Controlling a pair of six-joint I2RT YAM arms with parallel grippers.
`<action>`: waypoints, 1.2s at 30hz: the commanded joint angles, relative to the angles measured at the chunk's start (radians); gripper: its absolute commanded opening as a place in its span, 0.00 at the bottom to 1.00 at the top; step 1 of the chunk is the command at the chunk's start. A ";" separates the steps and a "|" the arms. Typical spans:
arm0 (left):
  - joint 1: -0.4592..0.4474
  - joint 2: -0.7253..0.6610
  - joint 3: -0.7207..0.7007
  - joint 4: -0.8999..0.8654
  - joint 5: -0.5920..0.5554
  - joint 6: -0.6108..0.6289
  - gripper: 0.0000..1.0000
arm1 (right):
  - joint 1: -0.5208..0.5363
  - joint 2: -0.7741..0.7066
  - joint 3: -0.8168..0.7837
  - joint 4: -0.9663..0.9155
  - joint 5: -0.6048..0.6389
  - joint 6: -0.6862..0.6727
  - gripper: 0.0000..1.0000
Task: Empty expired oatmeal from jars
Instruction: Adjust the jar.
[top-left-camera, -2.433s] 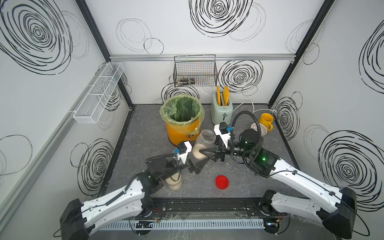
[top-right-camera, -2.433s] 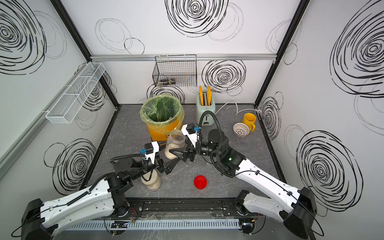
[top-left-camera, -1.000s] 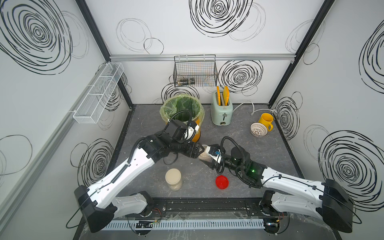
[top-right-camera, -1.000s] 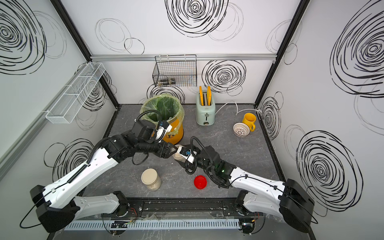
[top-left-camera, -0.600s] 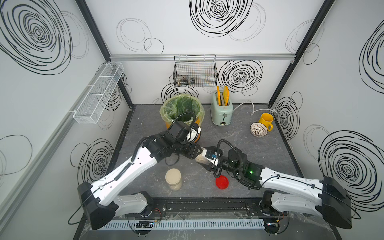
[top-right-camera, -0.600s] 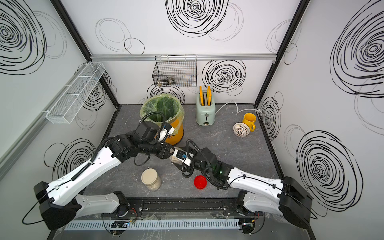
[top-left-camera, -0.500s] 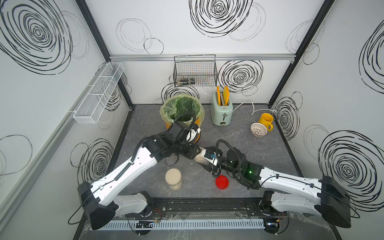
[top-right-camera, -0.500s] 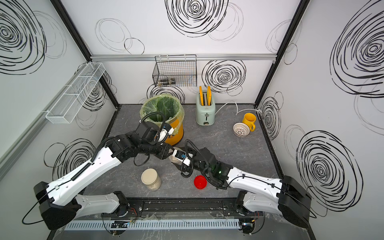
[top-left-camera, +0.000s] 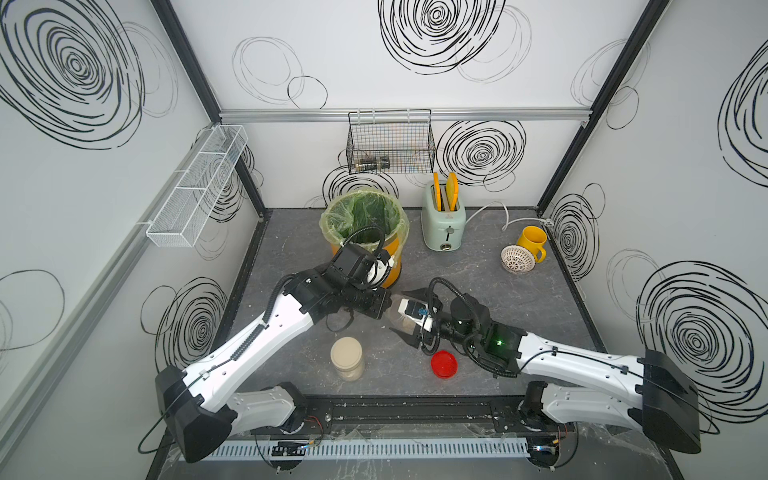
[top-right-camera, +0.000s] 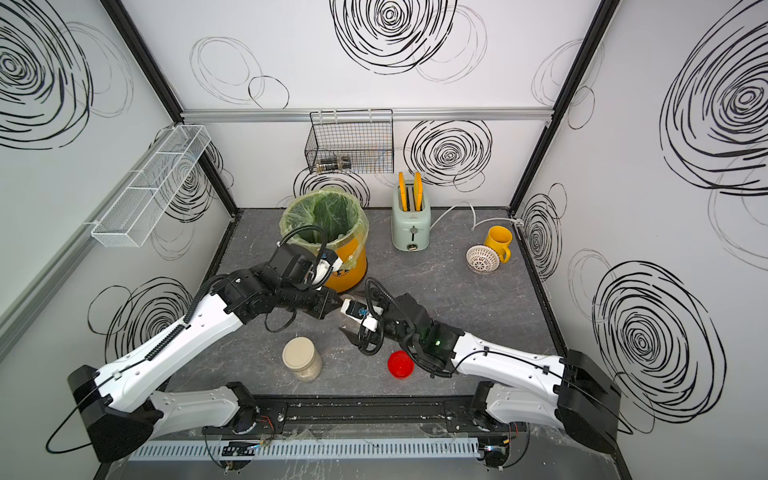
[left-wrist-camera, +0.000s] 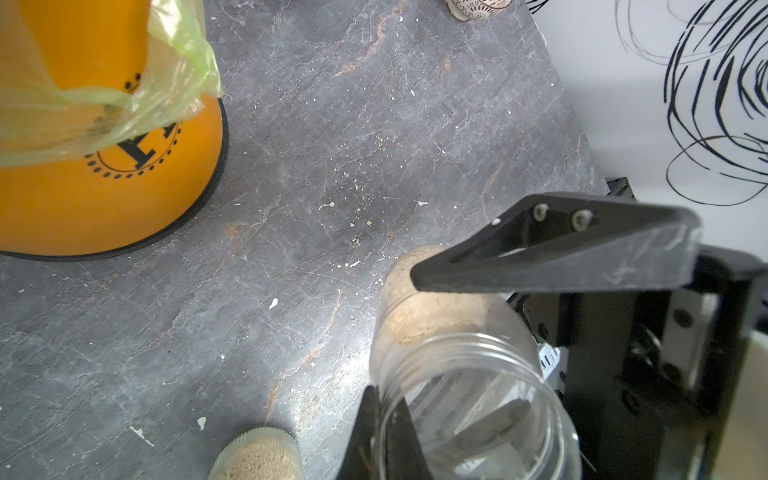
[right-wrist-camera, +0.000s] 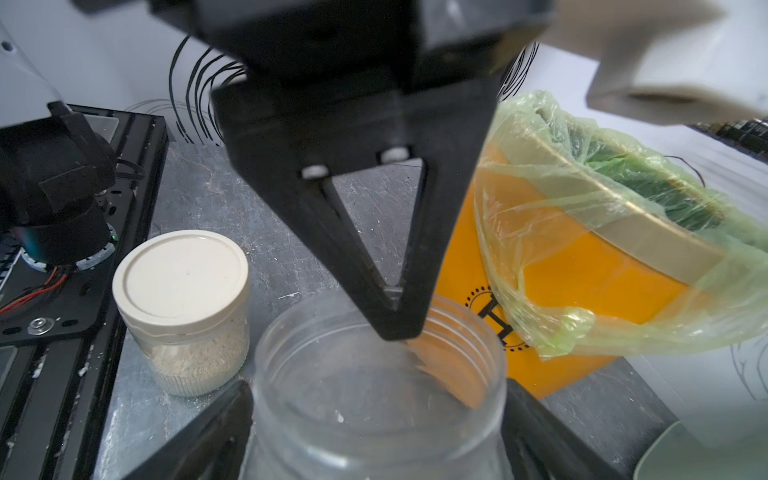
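Observation:
An open clear jar (top-left-camera: 395, 319) (top-right-camera: 347, 319) (left-wrist-camera: 457, 365) (right-wrist-camera: 374, 415) hangs tilted between my two grippers at mid-table, with oatmeal (left-wrist-camera: 424, 316) lying at its far end. My left gripper (top-left-camera: 384, 305) (top-right-camera: 334, 309) (left-wrist-camera: 384, 399) is shut on the jar's rim, one finger inside the mouth and one outside. My right gripper (top-left-camera: 410, 316) (top-right-camera: 353, 316) (right-wrist-camera: 376, 386) is open, its fingers spread to either side of the jar's body. A second jar (top-left-camera: 347, 357) (top-right-camera: 301, 357) (right-wrist-camera: 183, 299), cream-lidded and full of oatmeal, stands near the front. A red lid (top-left-camera: 444, 364) (top-right-camera: 400, 364) lies beside it.
An orange bucket (top-left-camera: 399, 224) (top-right-camera: 361, 232) (right-wrist-camera: 582, 299) with a green liner stands just behind the left gripper. A mint toaster (top-left-camera: 444, 224), a yellow mug (top-left-camera: 531, 241) and a white perforated bowl (top-left-camera: 516, 258) sit at the back right. Oat crumbs are scattered on the table.
My left gripper has closed on the jar's rim. My right gripper's jaws have spread apart from the jar. Both grippers have moved lower.

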 joint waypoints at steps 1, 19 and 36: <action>0.027 -0.036 -0.008 0.069 0.046 -0.030 0.00 | 0.006 -0.029 0.012 -0.001 -0.003 -0.004 0.96; 0.102 -0.091 0.017 0.052 0.149 -0.017 0.00 | -0.098 -0.120 -0.208 0.242 -0.035 -0.122 0.97; 0.121 -0.104 0.009 0.073 0.187 -0.028 0.00 | -0.123 -0.040 -0.163 0.256 -0.145 -0.150 0.94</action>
